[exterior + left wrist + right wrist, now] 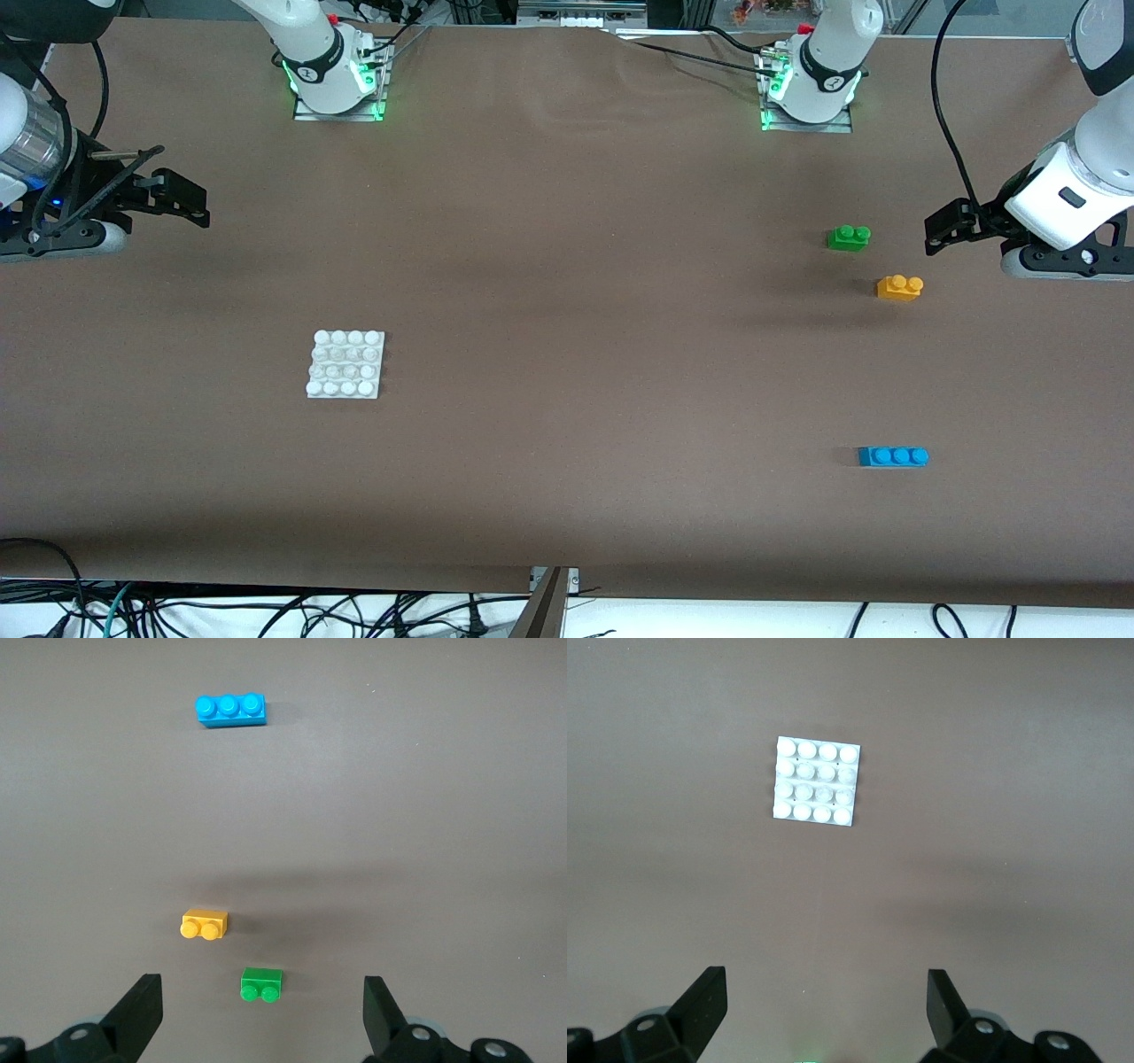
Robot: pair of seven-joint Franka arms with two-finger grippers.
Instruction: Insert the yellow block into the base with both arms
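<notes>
1. Landmark: the base [346, 364], a flat white square plastic plate with a four-by-four grid of round studs, lies flat on the brown table surface [567, 354] toward the right arm's end. Nothing sits on its studs.
2. Yellow block [899, 288]: a small orange-yellow plastic brick with two round studs lies upright on the table, well apart from the base, toward the left arm's end and slightly farther from the front camera than the base. It touches nothing else.
3. Green two-stud plastic brick [849, 237]: it sits near the yellow block, farther from the front camera than the base, with a clear gap between the two bricks.
4. Blue three-stud plastic brick [893, 456]: it lies toward the left arm's end, nearer to the front camera than the base, well apart from both other bricks.
5. Left gripper [941, 232]: black, two-fingered, it hangs in the air over bare table beside the green brick, far from the base. Its fingers [142, 1010] stand wide apart and hold nothing.
6. Right gripper [182, 199]: black, two-fingered, it hangs over bare table at the right arm's end, well apart from the base. Its fingers [704, 1001] stand wide apart and hold nothing; the right wrist view shows the base between them, farther off.
</notes>
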